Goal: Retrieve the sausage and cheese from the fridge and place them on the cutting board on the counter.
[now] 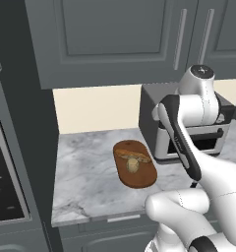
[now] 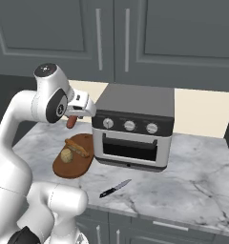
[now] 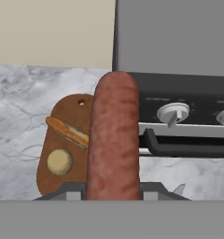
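My gripper (image 2: pixel 74 116) is shut on the sausage (image 2: pixel 71 122), a reddish-brown piece held above the back end of the cutting board (image 2: pixel 76 169). In the hand view the sausage (image 3: pixel 114 140) rises between the two fingertips (image 3: pixel 71 189), just right of the board (image 3: pixel 72 116). The cheese (image 1: pixel 132 165), a pale yellow lump, lies on the dark wooden board (image 1: pixel 141 178), and a thin orange-tan elongated piece (image 1: pixel 133 155) lies beside it. The board rests on the marble counter (image 1: pixel 85 172). A built-in appliance (image 1: pixel 21 128) stands at the left edge of the left base view.
A grey toaster oven (image 2: pixel 133 128) stands right beside the board, its handle and knobs facing me. A dark-handled knife (image 2: pixel 115 188) lies on the counter in front of the oven. Grey wall cabinets (image 2: pixel 135 38) hang above.
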